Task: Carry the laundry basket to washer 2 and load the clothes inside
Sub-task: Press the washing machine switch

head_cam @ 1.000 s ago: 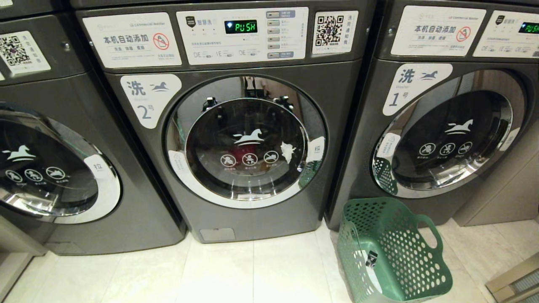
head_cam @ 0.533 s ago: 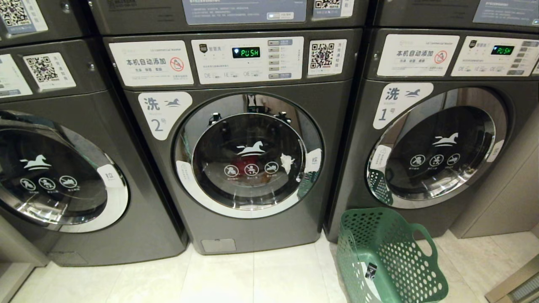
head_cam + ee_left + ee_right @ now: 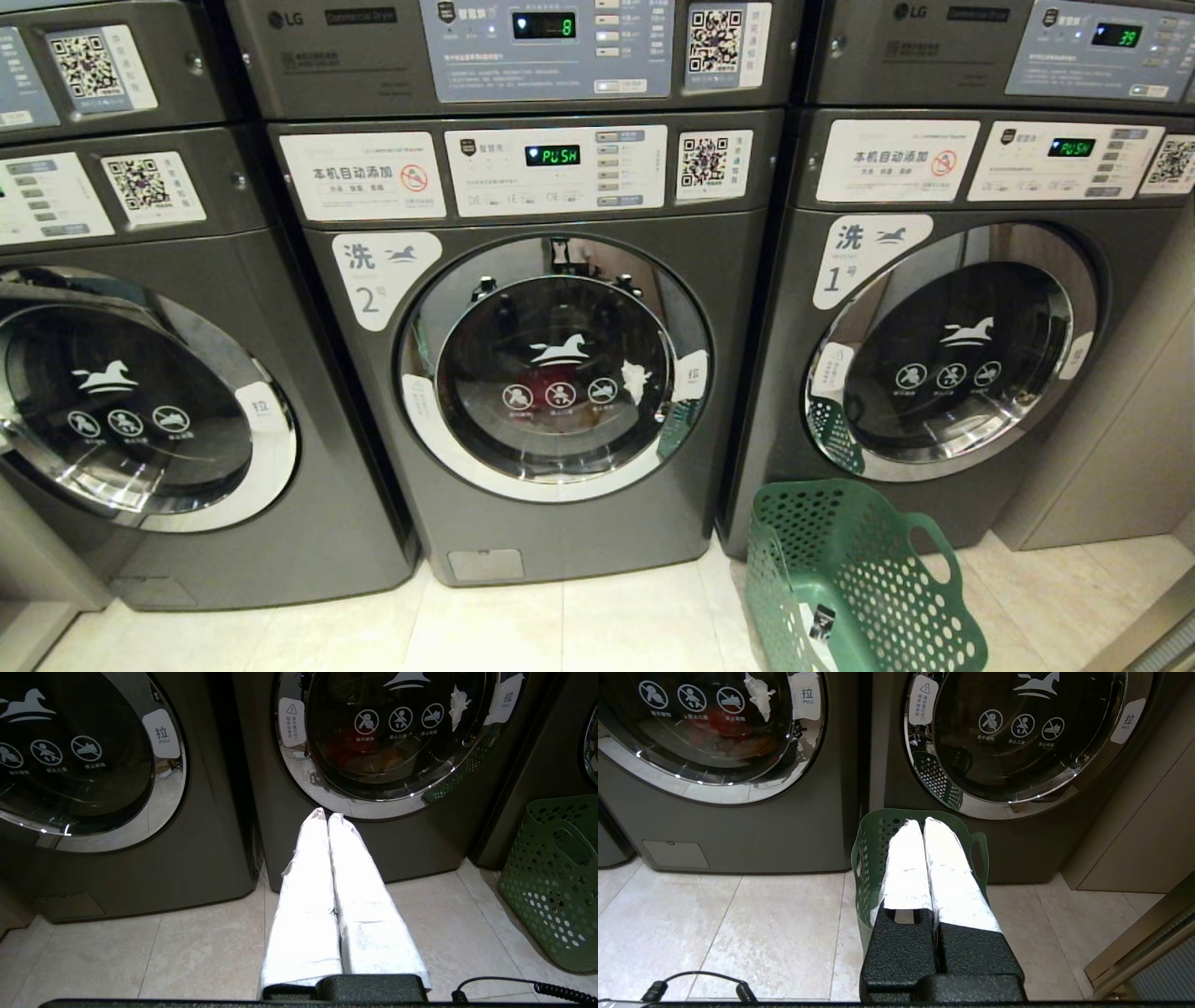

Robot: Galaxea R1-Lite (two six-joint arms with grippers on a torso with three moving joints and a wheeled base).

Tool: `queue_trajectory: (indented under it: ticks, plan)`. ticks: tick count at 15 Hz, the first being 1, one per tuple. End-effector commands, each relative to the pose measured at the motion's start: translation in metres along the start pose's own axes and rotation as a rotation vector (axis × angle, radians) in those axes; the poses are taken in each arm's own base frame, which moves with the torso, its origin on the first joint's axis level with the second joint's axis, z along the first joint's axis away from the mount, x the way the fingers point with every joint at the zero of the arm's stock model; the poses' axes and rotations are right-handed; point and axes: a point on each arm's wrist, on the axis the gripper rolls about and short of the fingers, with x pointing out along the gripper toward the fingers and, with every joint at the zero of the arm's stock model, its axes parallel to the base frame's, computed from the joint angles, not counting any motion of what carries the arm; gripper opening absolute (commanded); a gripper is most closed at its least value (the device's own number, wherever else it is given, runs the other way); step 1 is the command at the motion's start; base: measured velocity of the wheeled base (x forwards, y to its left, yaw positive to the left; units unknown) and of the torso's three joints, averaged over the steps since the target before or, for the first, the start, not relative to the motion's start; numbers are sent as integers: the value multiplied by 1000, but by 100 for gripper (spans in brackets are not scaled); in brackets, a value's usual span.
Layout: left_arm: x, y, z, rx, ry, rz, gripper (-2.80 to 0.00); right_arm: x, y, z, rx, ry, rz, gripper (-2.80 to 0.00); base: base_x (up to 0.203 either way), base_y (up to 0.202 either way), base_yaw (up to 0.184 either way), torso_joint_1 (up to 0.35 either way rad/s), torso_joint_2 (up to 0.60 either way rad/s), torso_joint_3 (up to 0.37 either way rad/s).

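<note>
Left gripper (image 3: 328,817) low over the floor, fingers pressed together, nothing between them, aimed at the foot of washer 2 (image 3: 551,373). Right gripper (image 3: 923,823) likewise pinched shut and empty, held short of the basket (image 3: 878,858), pointing toward it. Basket on the tiles just right of washer 2, nearly against washer 1 (image 3: 943,364), with no garments visible inside. Farther back, washer 2's door shut, clothes (image 3: 731,730) showing red and orange behind the glass; display reading PUSH. Looks close to finished. Risks from here: any forward drive clipping the basket ahead of the right arm and skidding it across the tiles; a garment possibly trapped at the door seal, not discernible from here.
</note>
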Motion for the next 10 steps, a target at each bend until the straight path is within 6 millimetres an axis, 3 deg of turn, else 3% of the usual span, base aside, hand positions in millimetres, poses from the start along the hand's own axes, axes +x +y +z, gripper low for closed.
queue_trajectory:
  ticks: [1, 10]
  plan:
    - [0, 0, 0, -4, 0, 1, -280, 0, 0, 0, 0, 3, 1, -280, 0, 0, 0, 0, 0, 0]
    - [0, 0, 0, 5, 0, -2, -280, 0, 0, 0, -1, 2, 2, -280, 0, 0, 0, 0, 0, 0]
